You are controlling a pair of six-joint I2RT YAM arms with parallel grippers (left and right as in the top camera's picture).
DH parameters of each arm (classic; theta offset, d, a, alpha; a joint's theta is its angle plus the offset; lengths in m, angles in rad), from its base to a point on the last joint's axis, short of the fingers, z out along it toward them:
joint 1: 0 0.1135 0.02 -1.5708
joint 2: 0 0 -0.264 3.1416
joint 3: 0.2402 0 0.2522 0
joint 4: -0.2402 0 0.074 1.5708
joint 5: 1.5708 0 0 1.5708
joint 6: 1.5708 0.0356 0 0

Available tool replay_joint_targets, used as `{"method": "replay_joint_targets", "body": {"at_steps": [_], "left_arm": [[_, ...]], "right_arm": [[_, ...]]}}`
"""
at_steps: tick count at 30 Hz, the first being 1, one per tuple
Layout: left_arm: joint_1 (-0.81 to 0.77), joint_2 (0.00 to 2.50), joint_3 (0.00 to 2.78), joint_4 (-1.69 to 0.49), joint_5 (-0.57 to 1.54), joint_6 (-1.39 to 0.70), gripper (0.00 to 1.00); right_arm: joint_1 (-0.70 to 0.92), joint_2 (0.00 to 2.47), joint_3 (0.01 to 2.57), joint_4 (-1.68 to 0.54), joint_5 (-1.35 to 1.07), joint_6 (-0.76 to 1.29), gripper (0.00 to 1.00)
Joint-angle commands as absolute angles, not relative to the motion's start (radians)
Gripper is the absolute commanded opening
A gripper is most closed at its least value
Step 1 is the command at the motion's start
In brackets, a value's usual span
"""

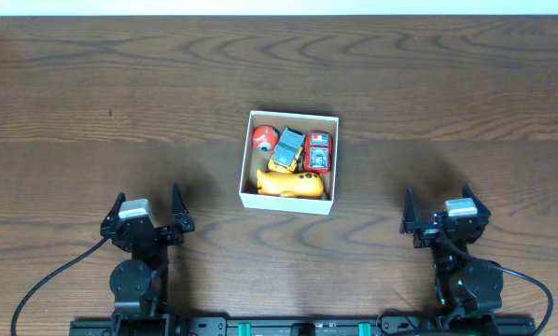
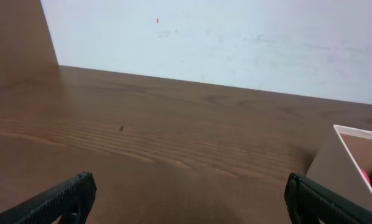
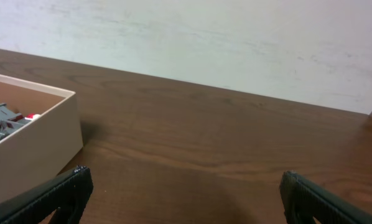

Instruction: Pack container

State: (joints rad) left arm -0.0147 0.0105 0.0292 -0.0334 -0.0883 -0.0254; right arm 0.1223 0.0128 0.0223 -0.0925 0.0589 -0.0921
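The container (image 1: 245, 161), a small white cardboard box with a brown inside, stands at the middle of the table. It holds a yellow toy (image 1: 290, 183), a red toy car (image 1: 319, 152), a grey toy car (image 1: 289, 143) and a red ball-like toy (image 1: 263, 138). Its corner shows at the right edge of the left wrist view (image 2: 354, 163) and at the left of the right wrist view (image 3: 37, 140). My left gripper (image 1: 148, 203) is open and empty, near the front edge at the left. My right gripper (image 1: 441, 206) is open and empty, near the front edge at the right.
The dark wood table (image 1: 92, 93) reaches a white wall at the back (image 2: 236, 37). A black rail with cables (image 1: 288, 327) runs along the front edge between the two arm bases.
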Motion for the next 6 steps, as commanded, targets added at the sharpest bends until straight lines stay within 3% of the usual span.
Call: {"method": "replay_joint_targets", "body": {"at_steps": [1, 6], "left_arm": [[-0.010, 0.006, 0.004, -0.065, -0.090, -0.012, 0.98], [-0.010, 0.006, 0.004, -0.065, -0.090, -0.012, 0.98]], "right_arm": [[0.114, 0.006, 0.016, -0.093, 0.052, -0.105, 0.99], [0.114, 0.006, 0.016, -0.093, 0.052, -0.105, 0.99]]}}
